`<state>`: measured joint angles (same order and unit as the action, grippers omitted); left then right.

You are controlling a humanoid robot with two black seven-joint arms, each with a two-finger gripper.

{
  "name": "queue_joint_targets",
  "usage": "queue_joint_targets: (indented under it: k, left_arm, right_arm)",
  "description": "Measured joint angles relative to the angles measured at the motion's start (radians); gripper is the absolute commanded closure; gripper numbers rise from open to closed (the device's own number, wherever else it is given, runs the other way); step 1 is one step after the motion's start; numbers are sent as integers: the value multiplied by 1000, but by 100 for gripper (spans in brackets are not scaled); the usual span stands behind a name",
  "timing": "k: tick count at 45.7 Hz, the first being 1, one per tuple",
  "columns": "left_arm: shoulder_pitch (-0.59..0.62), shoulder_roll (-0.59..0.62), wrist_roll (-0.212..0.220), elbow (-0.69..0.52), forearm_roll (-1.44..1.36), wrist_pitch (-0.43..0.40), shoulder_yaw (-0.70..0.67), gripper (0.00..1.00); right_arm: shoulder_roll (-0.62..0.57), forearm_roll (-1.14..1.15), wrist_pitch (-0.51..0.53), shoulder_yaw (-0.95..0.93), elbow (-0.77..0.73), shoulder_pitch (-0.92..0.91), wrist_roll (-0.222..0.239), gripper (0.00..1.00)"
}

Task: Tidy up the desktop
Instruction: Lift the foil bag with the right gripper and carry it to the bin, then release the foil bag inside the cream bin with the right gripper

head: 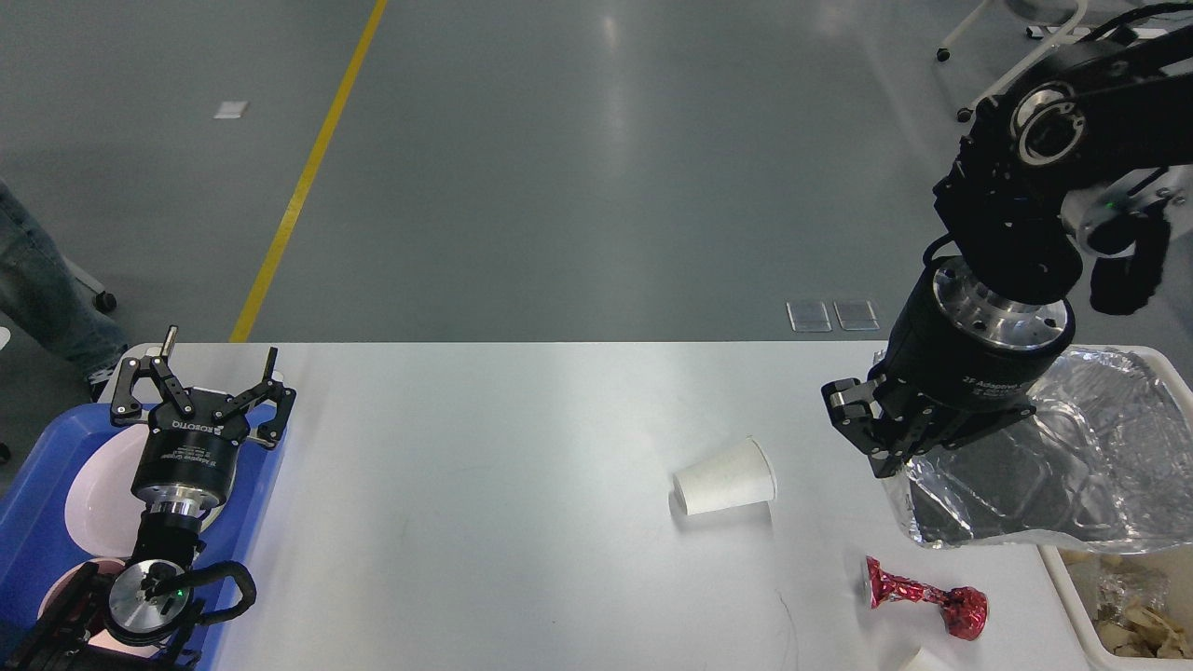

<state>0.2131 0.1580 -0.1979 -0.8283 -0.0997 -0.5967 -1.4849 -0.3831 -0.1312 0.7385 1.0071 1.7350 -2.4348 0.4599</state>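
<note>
The white desktop (522, 485) fills the lower view. My right gripper (918, 458) is shut on a crumpled silver plastic bag (1053, 466) and holds it in the air over the table's right edge and the cream bin (1072, 582). A white paper cup (725, 477) lies on its side on the desktop, left of that gripper. A red foil wrapper (923, 597) lies near the front right. My left gripper (200, 382) is open and empty above the blue tray (56, 466) at the left edge.
The blue tray holds white dishes (93, 494). The cream bin holds crumpled paper and foil (1132, 615). A small white scrap (923, 660) shows at the bottom edge. A rolling chair (1044, 47) stands on the floor far right.
</note>
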Motion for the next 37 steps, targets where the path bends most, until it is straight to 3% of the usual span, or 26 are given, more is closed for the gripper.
queue_joint_targets:
  k: [5, 9, 11, 16, 20, 28, 37]
  left_arm:
    - [0, 0, 0, 0, 0, 0, 0, 4]
    - [0, 0, 0, 0, 0, 0, 0, 3]
    - [0, 0, 0, 0, 0, 0, 0, 3]
    - [0, 0, 0, 0, 0, 0, 0, 3]
    - [0, 0, 0, 0, 0, 0, 0, 3]
    - [0, 0, 0, 0, 0, 0, 0, 3]
    - [0, 0, 0, 0, 0, 0, 0, 3]
  right_arm:
    - [-14, 67, -39, 107, -23, 28, -97, 100]
    - [-17, 123, -100, 228, -41, 47, -235, 100]
    - [-22, 165, -146, 314, -56, 59, -336, 100]
    - [-39, 227, -235, 436, -91, 112, -456, 100]
    - [-89, 262, -313, 495, -143, 191, -490, 100]
    - [-218, 288, -394, 498, -357, 428, -498, 100]
    - [-324, 263, -507, 311, -664, 810, -493, 100]
